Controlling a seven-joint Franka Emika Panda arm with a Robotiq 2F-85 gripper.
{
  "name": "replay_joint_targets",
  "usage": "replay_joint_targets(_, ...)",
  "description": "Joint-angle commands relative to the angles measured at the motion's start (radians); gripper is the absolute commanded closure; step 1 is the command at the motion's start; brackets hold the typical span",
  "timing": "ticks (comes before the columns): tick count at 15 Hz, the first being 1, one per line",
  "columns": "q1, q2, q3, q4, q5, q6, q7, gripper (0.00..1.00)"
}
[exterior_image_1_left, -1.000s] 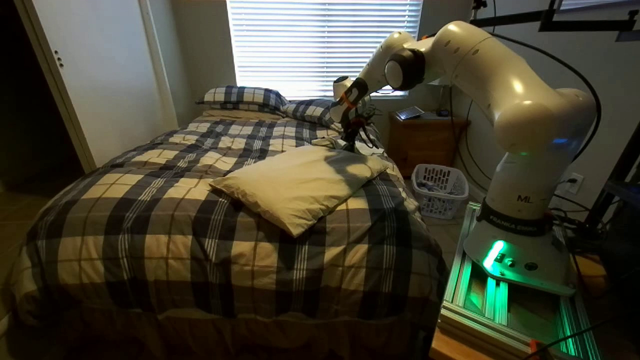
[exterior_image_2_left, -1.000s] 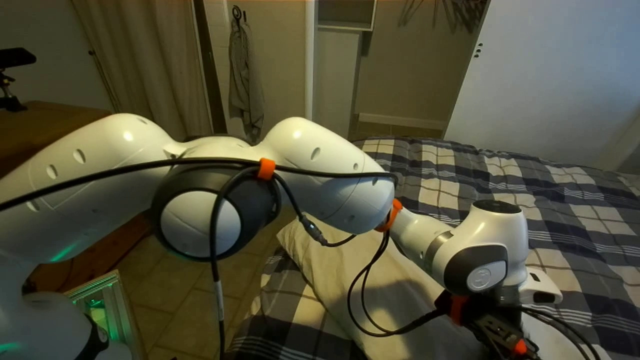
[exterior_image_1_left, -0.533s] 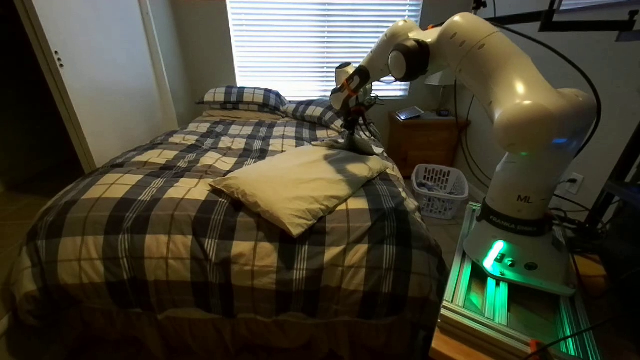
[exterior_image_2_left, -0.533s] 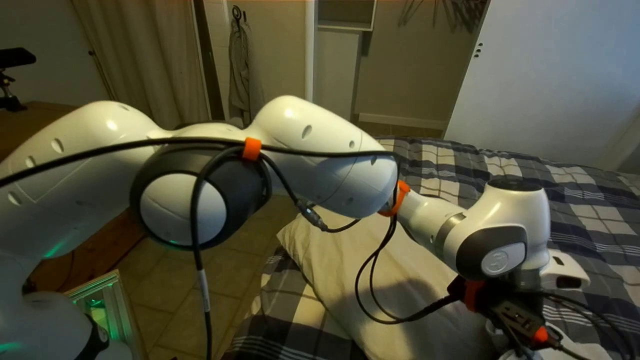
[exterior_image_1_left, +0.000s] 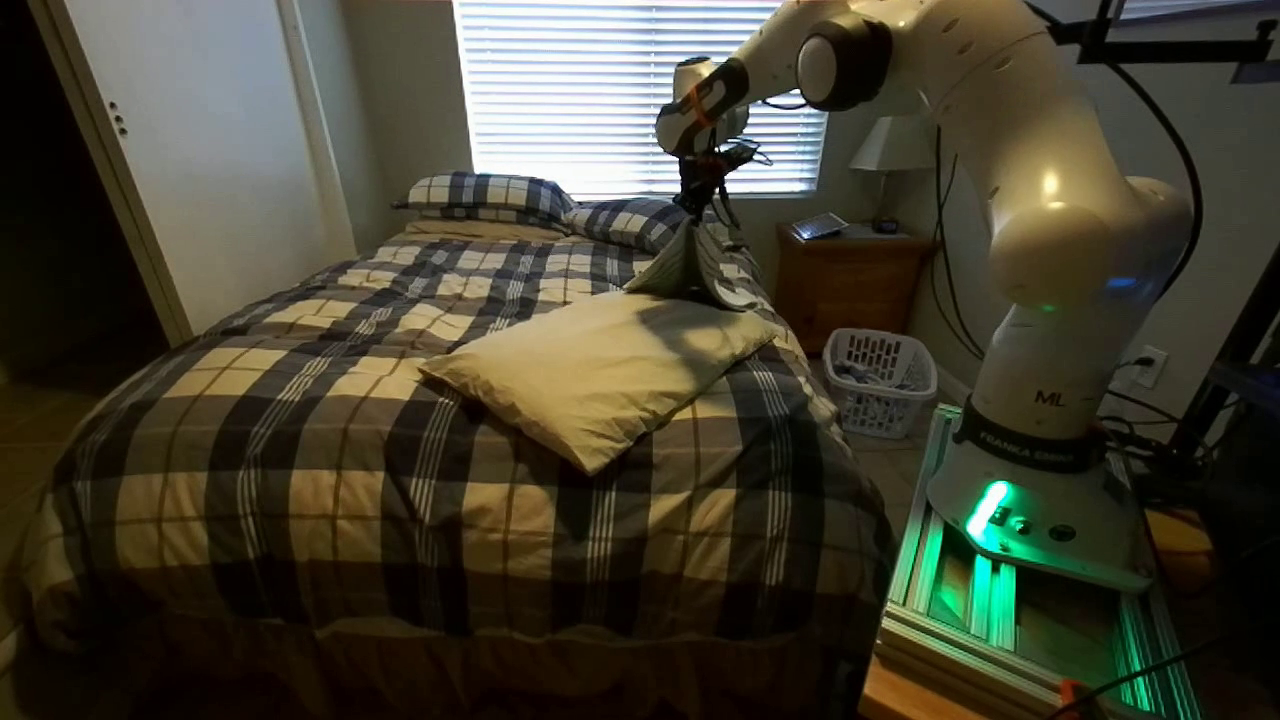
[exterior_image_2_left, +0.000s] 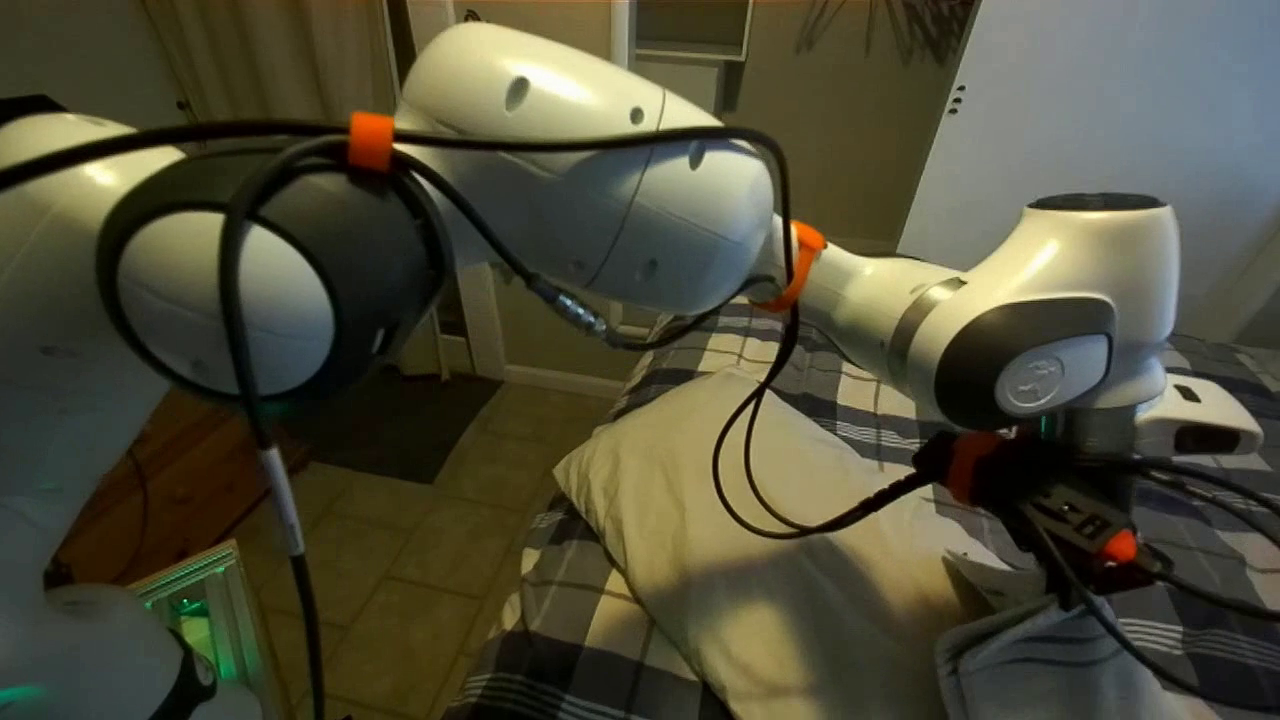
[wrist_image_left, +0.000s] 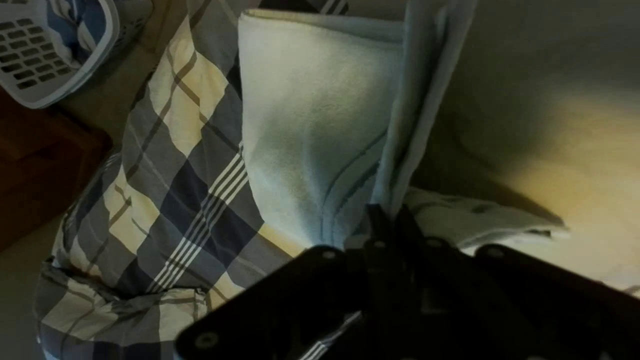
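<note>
My claw (wrist_image_left: 392, 212) is clamped on the upper folds of a pale towel (wrist_image_left: 315, 90), which hangs over the plaid-covered bed (exterior_image_1_left: 330, 480) at the far edge of the cream pillow (exterior_image_1_left: 590, 370). The white laundry basket (exterior_image_1_left: 882, 412) stands right of the bed, on the near side of the wooden nightstand (exterior_image_1_left: 840, 290).

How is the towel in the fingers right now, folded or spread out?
Folded: in the wrist view the towel shows doubled layers along its edge, and it drapes down from the fingers pinching it.
</note>
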Motion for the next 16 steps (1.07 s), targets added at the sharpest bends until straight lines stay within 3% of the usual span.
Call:
replay_joint_targets(1, 0.021, -0.083, 0.027, -0.036, 0.032, -0.033, 0.013, 0.96)
replay_joint_targets(9, 0.028, -0.096, 0.165, 0.030, 0.118, -0.144, -0.057, 0.96)
replay_joint_targets(16, 0.031, -0.090, 0.266, 0.056, 0.238, -0.416, -0.122, 0.96)
